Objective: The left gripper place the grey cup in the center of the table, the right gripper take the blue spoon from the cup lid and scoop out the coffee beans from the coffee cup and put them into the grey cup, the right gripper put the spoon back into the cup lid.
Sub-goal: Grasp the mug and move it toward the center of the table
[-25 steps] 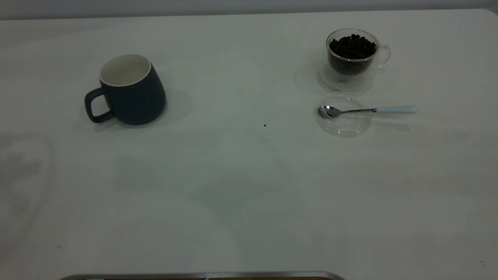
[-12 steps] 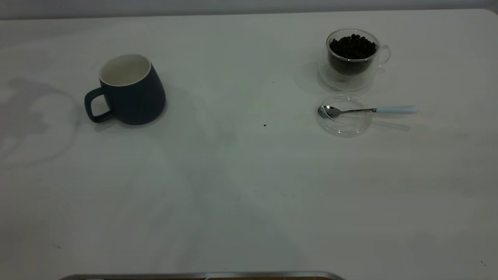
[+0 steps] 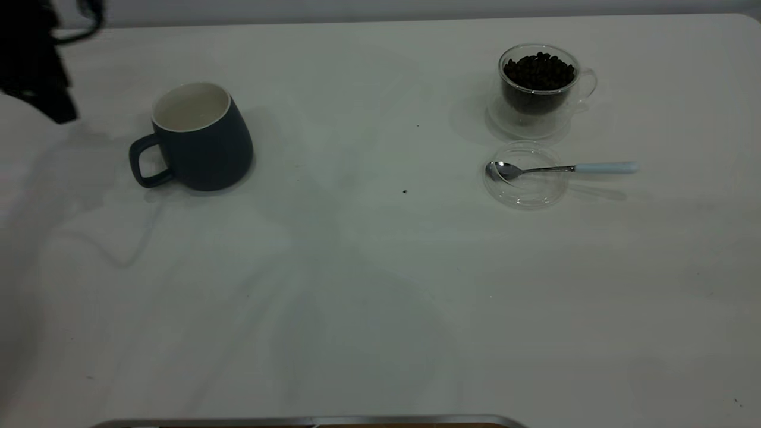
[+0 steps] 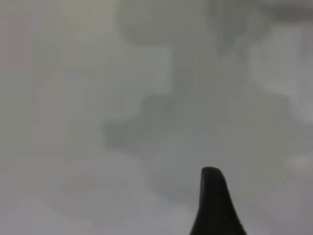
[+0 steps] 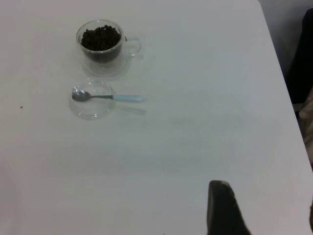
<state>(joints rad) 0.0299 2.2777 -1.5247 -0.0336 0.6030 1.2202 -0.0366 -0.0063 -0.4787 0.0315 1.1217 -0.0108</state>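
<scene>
I read this as the opening step: the left arm is on its way to the squat dark blue-grey ceramic mug, the grey cup (image 3: 199, 138), and nothing has been gripped.

The left gripper (image 3: 35, 56) shows in the exterior view only as a dark mass with a looped black cable at the far left corner, above the wide white table (image 3: 368, 297). From that tool the mug sits inward and nearer the camera, well apart, with its loop handle turned toward the tool's side. In the left wrist view I see one black fingertip (image 4: 215, 203) over bare tabletop and shadow; the mug is not in that view. These jaws are wide open.

The right gripper is out of the exterior view. Its wrist view shows one dark fingertip (image 5: 222, 208) over bare table. Far ahead of it lie the small round clear glass cup lid (image 5: 91, 100), with the bowl of the small metal, pale-blue-handled spoon (image 5: 110, 97) resting in it, and beyond that the clear double-walled glass coffee cup (image 5: 101, 46), full of dark brown coffee beans (image 5: 100, 36). Jaw state here: part open.

Next move, as I judge it: bring the left tool across and down to the mug, jaws spread wide, take rim or handle, then carry it to the table centre. Risk: the wall flares toward the base, so a body grip may slip.
</scene>
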